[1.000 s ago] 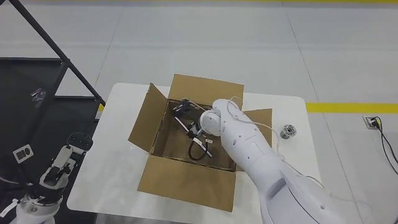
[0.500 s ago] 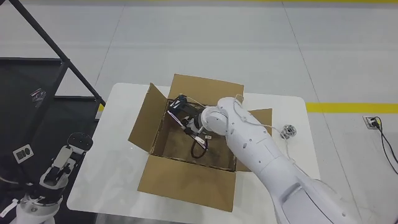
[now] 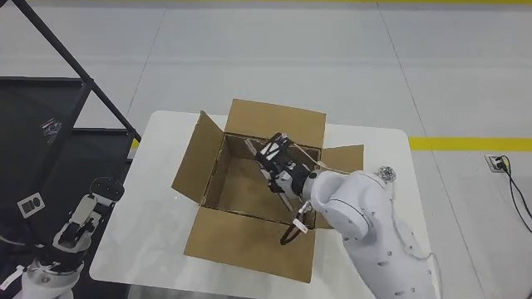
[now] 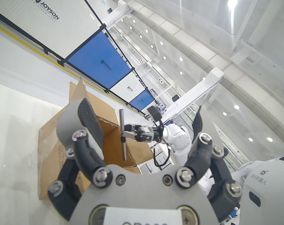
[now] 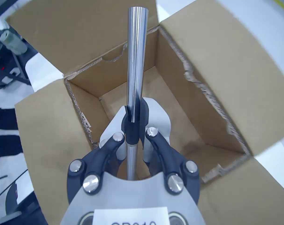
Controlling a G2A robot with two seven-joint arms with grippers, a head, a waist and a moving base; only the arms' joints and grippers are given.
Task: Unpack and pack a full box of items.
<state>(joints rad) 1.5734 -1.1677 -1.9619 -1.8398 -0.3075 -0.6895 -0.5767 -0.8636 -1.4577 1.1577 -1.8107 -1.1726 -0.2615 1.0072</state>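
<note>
Firmly, right gripper clamps a steel rod, cardboard box beneath its fingers — white table, pale floor; left gripper gapes.

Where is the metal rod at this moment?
In the right wrist view, the right gripper holds the metal rod over the open cardboard box; the top view places it toward the box's right side.

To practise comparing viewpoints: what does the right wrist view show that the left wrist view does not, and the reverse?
Right wrist view: the inner floor of the cardboard box, seen down along the metal rod. Left wrist view: the left gripper, open, and the rod's whole length from the side. Shared: the right gripper shut on the rod above the open box.
</note>
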